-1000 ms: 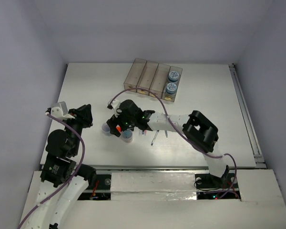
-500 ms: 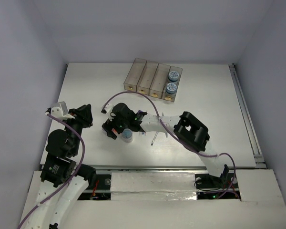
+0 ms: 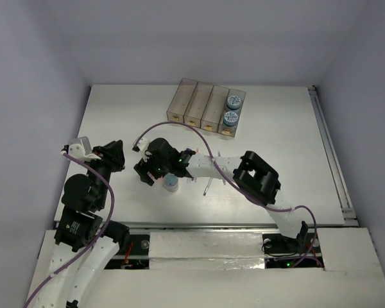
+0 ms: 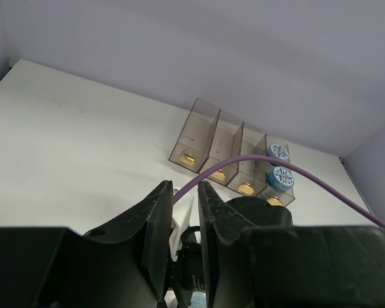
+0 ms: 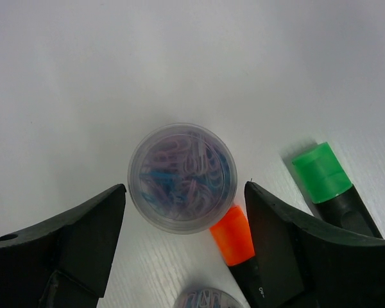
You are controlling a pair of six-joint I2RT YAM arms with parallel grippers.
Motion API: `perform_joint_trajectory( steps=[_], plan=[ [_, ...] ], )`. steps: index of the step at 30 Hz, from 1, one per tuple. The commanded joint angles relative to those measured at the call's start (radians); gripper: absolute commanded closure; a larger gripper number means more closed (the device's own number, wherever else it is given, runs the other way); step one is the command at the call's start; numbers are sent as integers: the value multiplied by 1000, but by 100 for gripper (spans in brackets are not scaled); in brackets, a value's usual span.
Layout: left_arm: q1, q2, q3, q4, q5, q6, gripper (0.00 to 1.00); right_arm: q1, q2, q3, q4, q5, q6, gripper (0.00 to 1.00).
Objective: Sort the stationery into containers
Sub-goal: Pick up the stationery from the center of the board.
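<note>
The four smoky bins [image 3: 197, 102] stand at the back; the rightmost holds two blue-grey rolls [image 3: 233, 110]. My right gripper [image 3: 147, 173] is open and empty, low over the loose pile at mid-table. In the right wrist view its jaws [image 5: 184, 192] straddle a round clear tub of clips [image 5: 181, 176], with an orange highlighter [image 5: 234, 236] touching the tub and a green highlighter [image 5: 324, 173] to the right. Another round tub [image 3: 171, 183] sits beside the gripper. Thin pens [image 3: 208, 186] lie to the right. My left gripper [image 3: 114, 155] rests at the left, jaws almost together and empty [image 4: 181, 187].
The right arm's purple cable [image 3: 199, 128] arcs over the table between the pile and the bins. The left wrist view shows the bins [image 4: 208, 138] and the right arm's black wrist [image 4: 256, 215] ahead. A rail [image 3: 330, 154] runs along the table's right edge.
My right gripper has moved left over the pile and stays open. The round tub beside it is still in view. The left arm has not moved.
</note>
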Motion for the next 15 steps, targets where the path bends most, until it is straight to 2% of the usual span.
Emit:
perform_joint_trajectory(
  steps=[1, 7, 8, 9, 15],
  plan=[
    [4, -5, 18, 35, 5, 3, 80, 6, 4, 46, 26, 16, -8, 21],
    [4, -10, 18, 33, 8, 3, 80, 6, 14, 60, 32, 16, 2, 30],
    [4, -10, 17, 35, 10, 3, 80, 6, 14, 60, 35, 13, 3, 34],
    [4, -11, 18, 33, 11, 3, 80, 6, 14, 62, 40, 9, 8, 41],
    [4, -13, 17, 33, 7, 5, 80, 6, -28, 54, 109, 2, 41, 48]
  ],
)
